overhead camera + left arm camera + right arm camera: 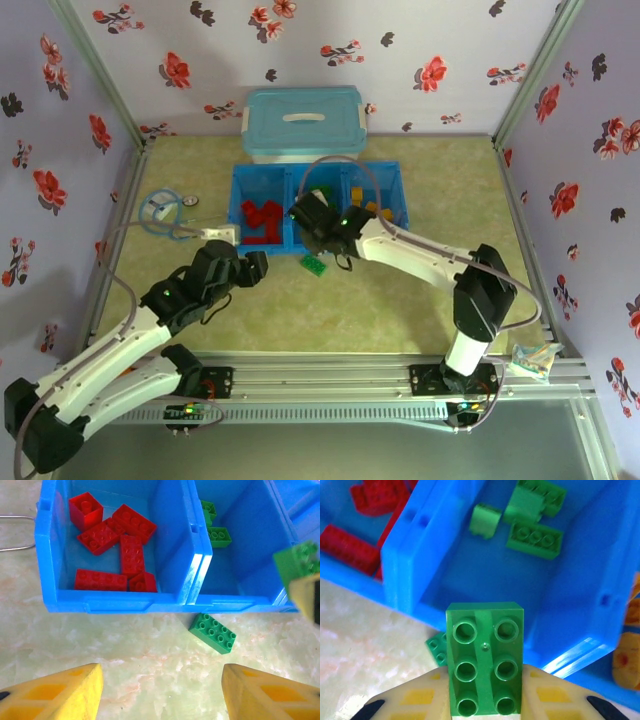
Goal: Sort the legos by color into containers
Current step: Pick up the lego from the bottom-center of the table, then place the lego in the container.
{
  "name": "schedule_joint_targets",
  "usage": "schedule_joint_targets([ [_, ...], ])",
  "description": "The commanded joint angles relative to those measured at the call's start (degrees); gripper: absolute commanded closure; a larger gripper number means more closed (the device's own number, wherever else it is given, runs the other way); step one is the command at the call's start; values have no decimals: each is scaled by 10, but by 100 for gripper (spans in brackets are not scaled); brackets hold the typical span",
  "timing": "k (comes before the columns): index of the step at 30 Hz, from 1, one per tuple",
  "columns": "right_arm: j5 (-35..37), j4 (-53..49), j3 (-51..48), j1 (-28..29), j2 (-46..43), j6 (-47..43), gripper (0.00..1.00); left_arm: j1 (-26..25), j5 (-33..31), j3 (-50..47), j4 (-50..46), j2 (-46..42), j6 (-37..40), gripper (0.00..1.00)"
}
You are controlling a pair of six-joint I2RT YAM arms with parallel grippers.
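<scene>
**Claws.** My right claw is shut tight on a six-stud green lego, studs facing the wrist camera. It holds the piece over the near wall of the blue tray, at the middle compartment. My left claw stands partly open and has hold of nothing. It hangs over bare bench just short of the tray's front wall.

**Task items.**
- The red legos lie in the left compartment.
- The green legos lie at the far end of the middle compartment.
- An eight-stud green lego lies loose on the bench, just beside the tray's front wall and below the middle compartment.

**Surroundings.** A pale-blue lidded box stands directly behind the tray. A coiled cable lies to the tray's left, and a small packet sits at the bench's right edge.

**Obstructions and limits.**
- From above, my right arm crosses the tray's front, covering much of the middle compartment.
- The orange legos are cut off at the edge of the right wrist view, so I cannot count them.
- The held piece hides most of the loose lego in that view.
</scene>
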Motion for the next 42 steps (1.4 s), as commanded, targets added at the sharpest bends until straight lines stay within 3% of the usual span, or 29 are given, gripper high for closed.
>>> schedule_joint_targets([
  [1,2,-23,47,-27,21,-32,72,-3,-10,-11,-18,-19,-12,36],
  [8,-36,-29,120,-66,80,-46,67,-5,-10,-15,-25,-34,-17,36],
  [10,-19,-40,152,-72,109,-47,58,-5,-10,-13,-26,-34,-17,36],
  [12,-10,-71,197,-72,138,-55,41,-7,-10,-10,-30,-34,-18,37],
  [15,-15,-68,200,-65,134,-54,28,-9,-10,-4,-39,-39,-15,37],
  [21,-18,-18,88,-49,68,-49,27,-10,-13,-14,-33,-47,-15,37],
  [30,-140,94,-122,-40,-14,-78,23,-10,-12,-17,-23,-30,-7,37],
  [42,-171,131,-144,-21,39,-83,22,-10,-13,-17,-32,-33,-8,37],
])
